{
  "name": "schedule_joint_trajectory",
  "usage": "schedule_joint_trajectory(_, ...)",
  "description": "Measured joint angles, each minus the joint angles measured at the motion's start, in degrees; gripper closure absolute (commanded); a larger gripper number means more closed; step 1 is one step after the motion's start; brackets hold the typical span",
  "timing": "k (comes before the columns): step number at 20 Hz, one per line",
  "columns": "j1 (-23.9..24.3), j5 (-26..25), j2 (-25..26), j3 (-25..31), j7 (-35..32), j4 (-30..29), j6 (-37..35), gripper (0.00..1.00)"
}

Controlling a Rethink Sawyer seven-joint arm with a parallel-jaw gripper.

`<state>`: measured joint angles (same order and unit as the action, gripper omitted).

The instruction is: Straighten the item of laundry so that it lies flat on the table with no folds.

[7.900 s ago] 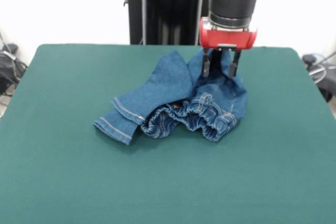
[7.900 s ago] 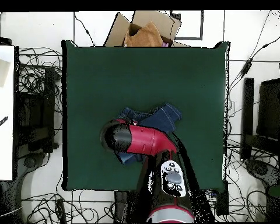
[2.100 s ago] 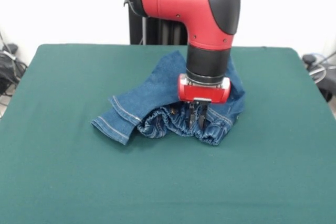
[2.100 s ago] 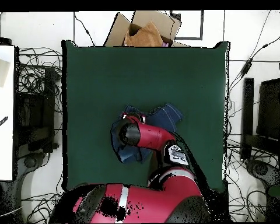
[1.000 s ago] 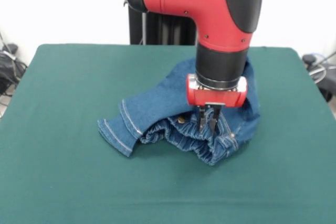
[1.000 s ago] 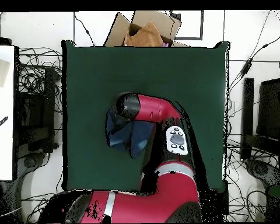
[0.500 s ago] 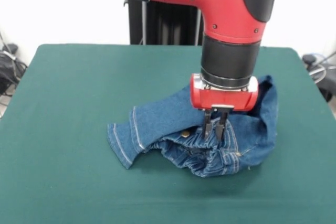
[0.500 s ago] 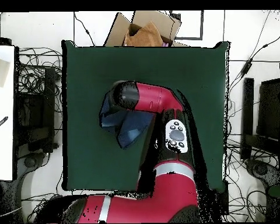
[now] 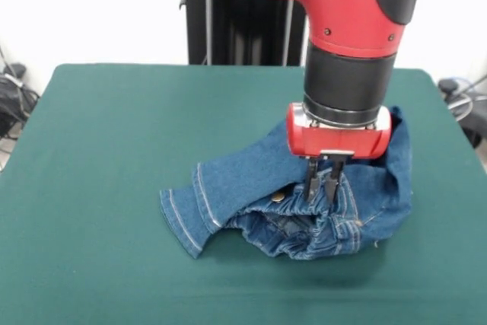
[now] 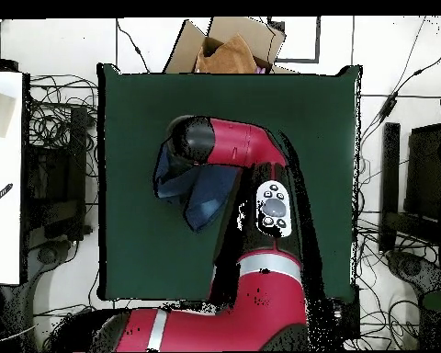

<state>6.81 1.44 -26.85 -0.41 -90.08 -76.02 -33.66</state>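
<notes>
1. The jeans (image 9: 304, 195) are bunched on the table (image 9: 99, 188), toward the right in the front view, and are far from flat.
2. The gripper (image 9: 323, 182) is pinched together on the gathered waistband; a hold there probably lets the whole garment be dragged.
3. Both legs are left trailing to the left on the felt, hems outward, so friction may pull them straight.
4. In the overhead view the jeans (image 10: 198, 195) are partly hidden under the arm (image 10: 238, 152).
</notes>
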Motion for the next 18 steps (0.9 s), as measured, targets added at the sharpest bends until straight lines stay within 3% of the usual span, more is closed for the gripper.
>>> schedule_joint_trajectory(3,0.58,-0.04,-0.01,0.23,0.00,0.62,-0.46,1.00)
schedule_joint_trajectory(12,8.67,-0.08,-0.53,1.10,0.00,0.42,-0.46,1.00)
schedule_joint_trajectory(18,17.55,-1.74,-3.81,2.98,0.00,-3.10,-0.46,1.00)
